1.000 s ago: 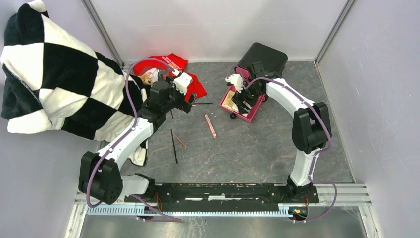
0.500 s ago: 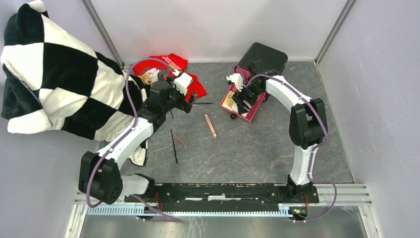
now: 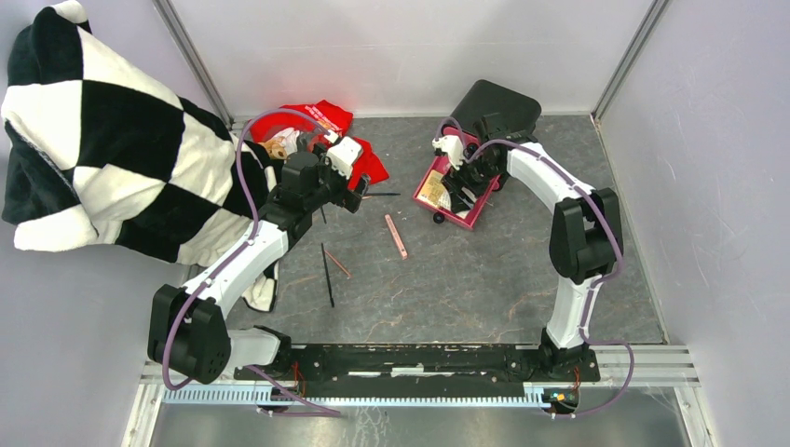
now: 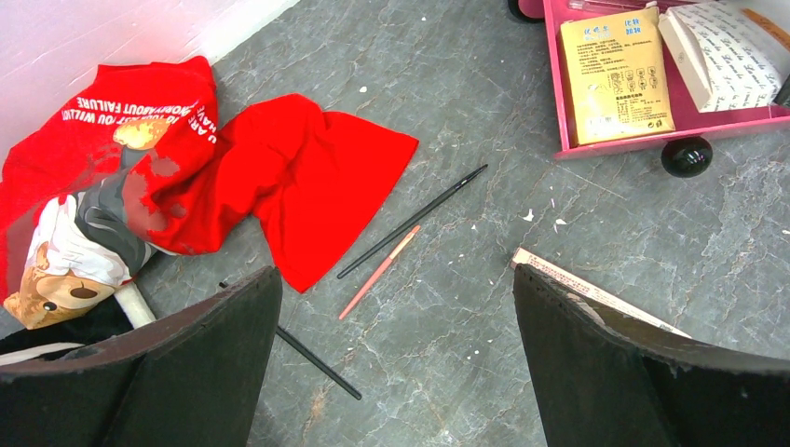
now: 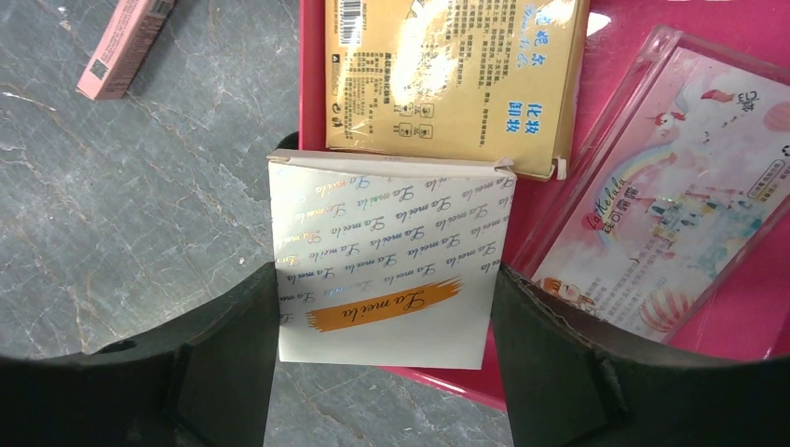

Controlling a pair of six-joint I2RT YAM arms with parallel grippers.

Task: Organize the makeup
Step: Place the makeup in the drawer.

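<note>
Almost unmoved since a second ago, the right gripper point(image 5: 384, 279) pinches the white box point(image 5: 387, 233) over the pink drawer point(image 5: 652, 28), lettering upside down, hiding the drawer's corner. Left gripper point(image 4: 396, 275) spread wide near the black pencil point(image 4: 412, 222), slanting lower left to upper right; pink stick point(image 5: 123, 47) cut off upper left in the right wrist view.

Table top point(image 3: 466, 279): grey stone-look sheet, matt, veined, with small white chips.
Red cloth point(image 4: 307, 177): soft woven fabric, matt, creased, with white print.
Checked blanket point(image 3: 102, 140): thick plush fleece, black and white.
White box point(image 5: 391, 270): smooth card with shiny iridescent lettering.
Gold box point(image 5: 456, 74): card with a metallic sheen.
Clear case point(image 5: 671, 214): glossy see-through plastic over printed paper.
Pink drawer point(image 4: 643, 142): smooth, glossy plastic.
Pink stick point(image 5: 126, 47): matt card carton.
Black pencil point(image 4: 410, 223): smooth, slightly glossy.
Left gripper point(image 4: 396, 275): fingers point(image 4: 168, 382) of matt black plastic.
</note>
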